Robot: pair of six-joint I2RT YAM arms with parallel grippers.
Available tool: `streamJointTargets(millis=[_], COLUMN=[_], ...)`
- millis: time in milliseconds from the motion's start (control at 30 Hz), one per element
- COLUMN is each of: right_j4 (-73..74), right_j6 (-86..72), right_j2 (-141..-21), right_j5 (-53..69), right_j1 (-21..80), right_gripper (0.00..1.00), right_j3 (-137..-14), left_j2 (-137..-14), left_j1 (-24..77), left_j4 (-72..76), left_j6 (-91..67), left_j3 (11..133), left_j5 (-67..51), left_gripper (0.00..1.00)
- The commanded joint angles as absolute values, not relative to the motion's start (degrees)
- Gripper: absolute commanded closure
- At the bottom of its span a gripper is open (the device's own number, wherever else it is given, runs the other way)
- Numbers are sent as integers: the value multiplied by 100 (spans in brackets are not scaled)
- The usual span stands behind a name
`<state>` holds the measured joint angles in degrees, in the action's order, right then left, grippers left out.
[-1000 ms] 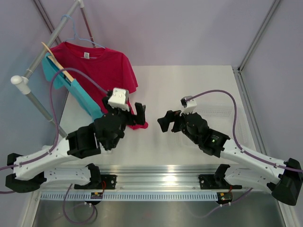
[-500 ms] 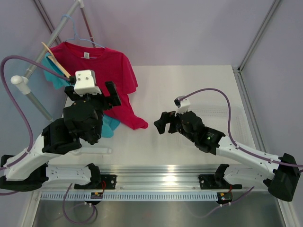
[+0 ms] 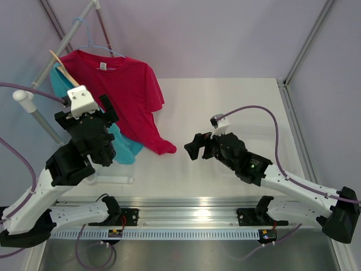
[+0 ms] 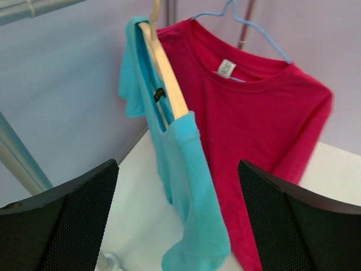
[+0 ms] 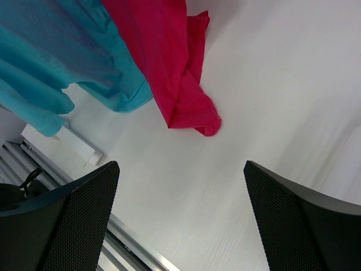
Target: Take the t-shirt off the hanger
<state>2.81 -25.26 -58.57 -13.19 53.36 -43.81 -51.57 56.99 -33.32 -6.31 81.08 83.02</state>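
**Shirt position relative to jaws**

The left gripper (image 4: 177,165) has its jaws wide apart and holds nothing. In the left wrist view, the teal shirt (image 4: 189,192) on the wooden hanger (image 4: 169,79) sits centred in the gap, ahead of the fingertips and not touching them. The red shirt (image 4: 259,118) hangs just behind it on a blue wire hanger (image 4: 256,31), with its lower hem resting on the table (image 5: 271,101).

The right gripper (image 5: 180,165) also has its jaws fully apart and empty. It hangs above the table, and the crumpled red hem lies ahead of the jaws, out of contact.
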Motion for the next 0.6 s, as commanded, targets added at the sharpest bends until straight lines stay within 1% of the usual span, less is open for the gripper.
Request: streamJointTargets(millis=[0, 167, 300, 433, 567], right_j4=[167, 149, 176, 141, 167], right_j6=[-2408, -2426, -2417, -2426, -2417], right_j2=[-5687, -5546, -5432, -5388, -5405], right_j5=[-1345, -1275, -1274, -1257, -1266], right_j1=[5361, 5361, 5361, 5361, 5361], right_gripper=[0, 0, 1, 0, 0], right_j3=[-4500, -4447, -4430, -4403, -4412], left_j2=[-5387, -5466, -5853, -6082, -6336], left_j1=[5240, 4791, 4264, 3964, 3622], left_j4=[-3146, -3146, -3190, -3208, -3226], left_j6=[-808, -976, -844, -984, -1046], left_j3=[7945, 7893, 7910, 7989, 8112], left_j5=[8420, 8025, 7893, 7612, 7427], left_gripper=[10, 12, 12, 17, 19])
